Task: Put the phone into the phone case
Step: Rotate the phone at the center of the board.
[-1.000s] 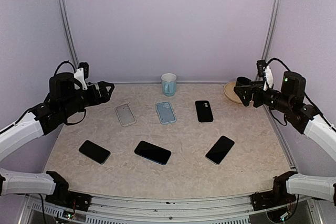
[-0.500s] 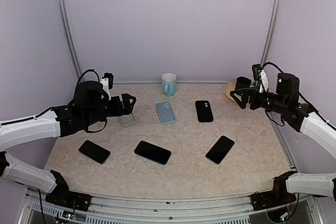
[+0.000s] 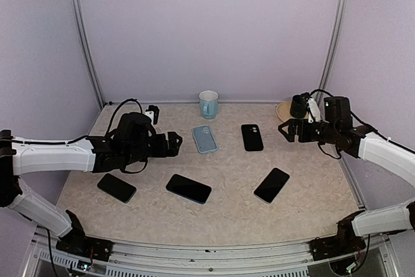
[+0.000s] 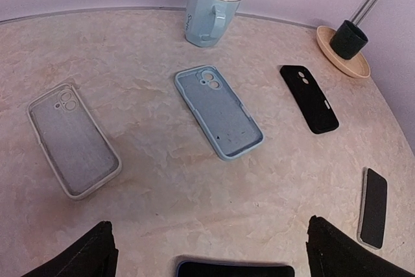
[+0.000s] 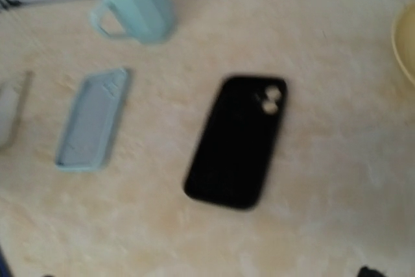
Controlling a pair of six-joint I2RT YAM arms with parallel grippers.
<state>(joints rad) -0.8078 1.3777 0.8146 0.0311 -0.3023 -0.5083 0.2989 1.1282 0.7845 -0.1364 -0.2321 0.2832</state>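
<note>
Both arms had swung in from the edges of the table (image 3: 233, 215) within a second. That brought the left gripper (image 3: 172, 144) in front and left of the mug (image 3: 208, 104), over the clear case (image 4: 73, 139), and the right gripper (image 3: 286, 131) to the mug's right, facing the black case (image 3: 252, 137). Both grippers' jaws stood wide and empty, so the reach had begun but nothing was yet picked up. Three handsets lay untouched well in front of the mug: the left phone (image 3: 117, 187), middle phone (image 3: 188, 188) and right phone (image 3: 272, 185). Three cases lay between them and the mug, the blue case (image 3: 204, 139) nearest it. One dish (image 4: 343, 58) holding one dark cup (image 4: 350, 37) sat far to the mug's right.
</note>
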